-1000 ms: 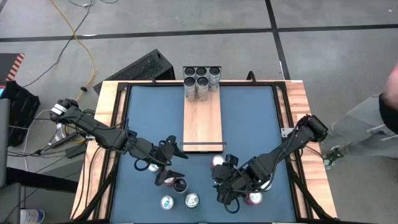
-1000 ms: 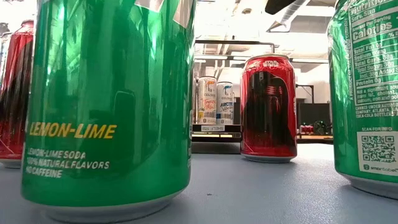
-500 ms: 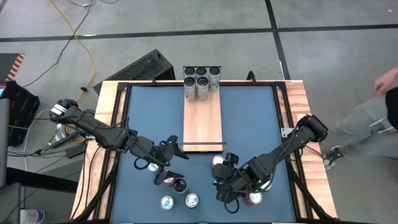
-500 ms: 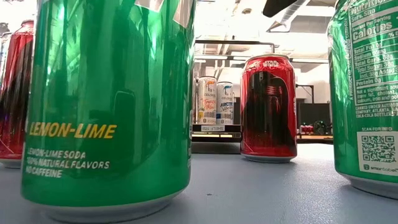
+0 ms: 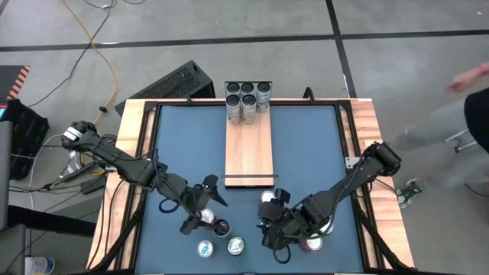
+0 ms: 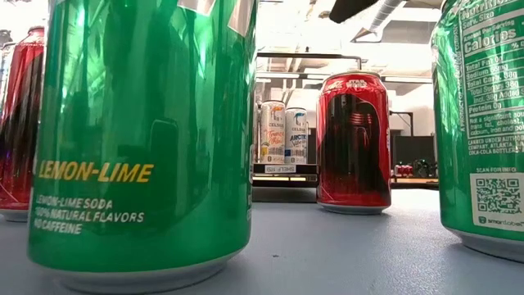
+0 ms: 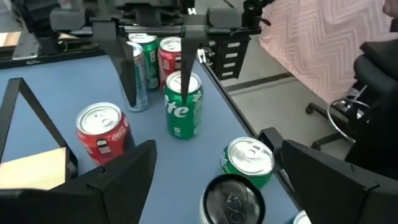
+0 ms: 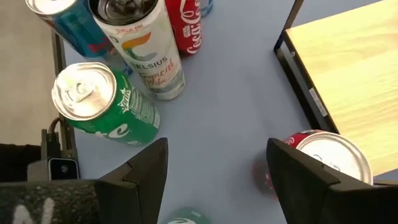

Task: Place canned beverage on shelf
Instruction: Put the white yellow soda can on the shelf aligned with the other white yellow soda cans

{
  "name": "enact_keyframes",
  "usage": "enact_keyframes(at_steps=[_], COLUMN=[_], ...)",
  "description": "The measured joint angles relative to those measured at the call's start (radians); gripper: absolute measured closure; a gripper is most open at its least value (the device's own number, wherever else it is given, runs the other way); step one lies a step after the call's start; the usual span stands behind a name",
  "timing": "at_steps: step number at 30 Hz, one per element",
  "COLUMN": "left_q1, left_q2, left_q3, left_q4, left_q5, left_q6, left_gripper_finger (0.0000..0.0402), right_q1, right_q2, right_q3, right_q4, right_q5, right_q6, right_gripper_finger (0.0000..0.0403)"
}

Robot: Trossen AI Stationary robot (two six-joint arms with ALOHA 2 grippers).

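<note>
Both tools gape empty: left tool point(image 5: 200, 211) and right tool point(image 5: 273, 221) (near shelf point(image 5: 249, 149)).

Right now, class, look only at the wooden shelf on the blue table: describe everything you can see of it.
The shelf is a long, narrow plank of pale wood lying flat on the blue table, running from the far edge toward the middle. A thin black wire rail crosses its near end. Five tall dark-topped cans stand bunched at its far end; the rest of the plank is bare. Neither arm touches it.
</note>
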Motion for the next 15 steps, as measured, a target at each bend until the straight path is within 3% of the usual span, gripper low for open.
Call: enact_keyframes(at_steps=[10, 15], left_q1=[-0.008, -0.008], left_q2=[0.103, 0.100], left_q3=[0.001, 0.001], left_q4=[0.039, 0.041], left_q5=[0.151, 0.109], left_q6=[-0.050, 0.043], left_gripper_finger=[0.0070, 0.0070], right_q1=[0.002, 0.009], right_q2=[0.070, 0.070], right_q3=[0.001, 0.002], right_q4=[0.138, 0.142], right_q5=[-0.034, -0.045], right_q6=[0.008, 0.007], right_gripper_finger=[0.0147, 0.0147])
